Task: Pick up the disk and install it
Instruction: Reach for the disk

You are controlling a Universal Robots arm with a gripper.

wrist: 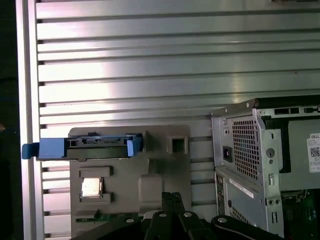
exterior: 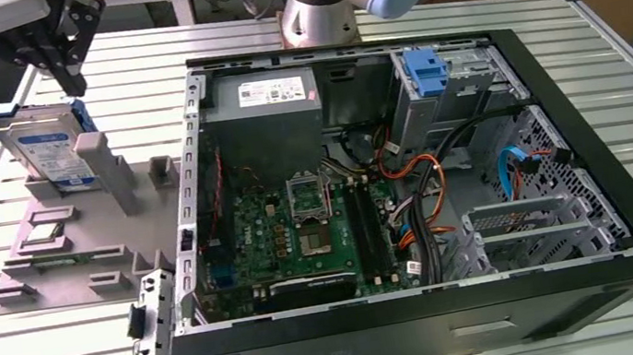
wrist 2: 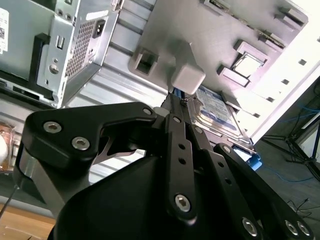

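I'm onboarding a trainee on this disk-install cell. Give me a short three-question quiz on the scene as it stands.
1. True or false: the gripper is holding the disk.
2. Where does the disk sit? A) in a drive bay; B) on edge in the grey fixture; C) flat on the motherboard.
3. In the exterior view, on which side of the computer case does the grey fixture lie?

Key: 1. False; the gripper hangs above the grey fixture and holds nothing. 2. B. 3. The exterior view's left.
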